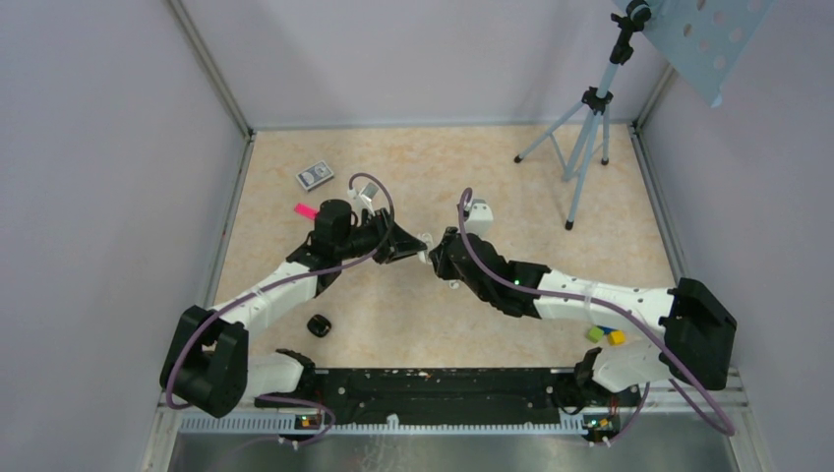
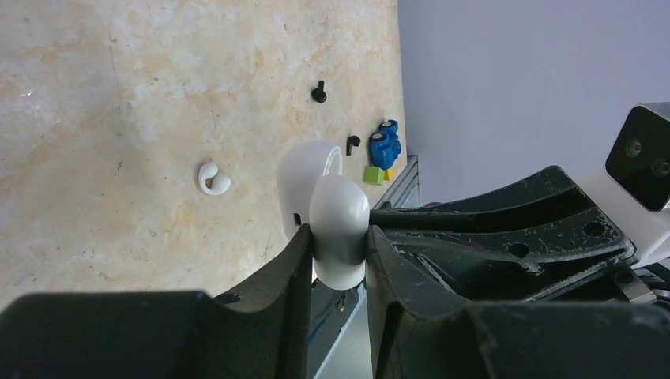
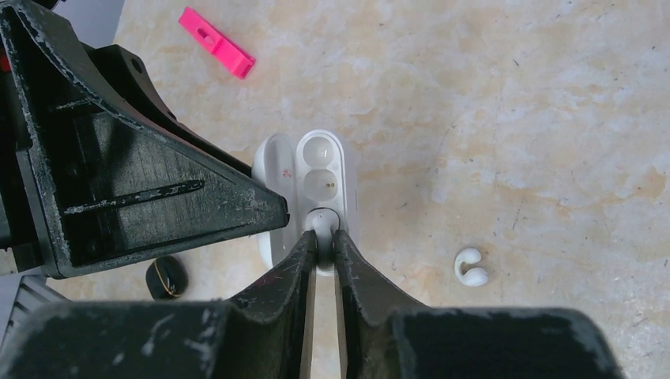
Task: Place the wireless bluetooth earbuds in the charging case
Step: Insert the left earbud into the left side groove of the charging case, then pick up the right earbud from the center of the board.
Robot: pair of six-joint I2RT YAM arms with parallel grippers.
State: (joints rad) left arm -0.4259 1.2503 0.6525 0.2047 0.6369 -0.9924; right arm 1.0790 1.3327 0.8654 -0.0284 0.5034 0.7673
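- From above, the case [image 1: 425, 239] is almost hidden between the two grippers. One white bud can be seen there, on the table.
- The left gripper [image 2: 338, 237] covers the low part of the case. It squeezes the case from both sides and holds it up off the table [image 2: 95, 118].
- The right gripper [image 3: 322, 235] hides most of one white bud [image 3: 320, 222]. Its fingers pinch that bud at the near end of the open case.
- A black lump [image 3: 167, 276] shows beside the left gripper, partly covered. I cannot tell what it is.
- White buds: two. The other white bud [image 3: 471, 267] lies on the table, near the case but not touching it.
- Black buds: two. One black bud [image 2: 318, 92] and a second black bud [image 2: 352, 143] lie well apart from the case.
- One case with its lid open, one pink block [image 3: 216, 42], one blue toy [image 2: 385, 146] and one green block [image 2: 374, 175].
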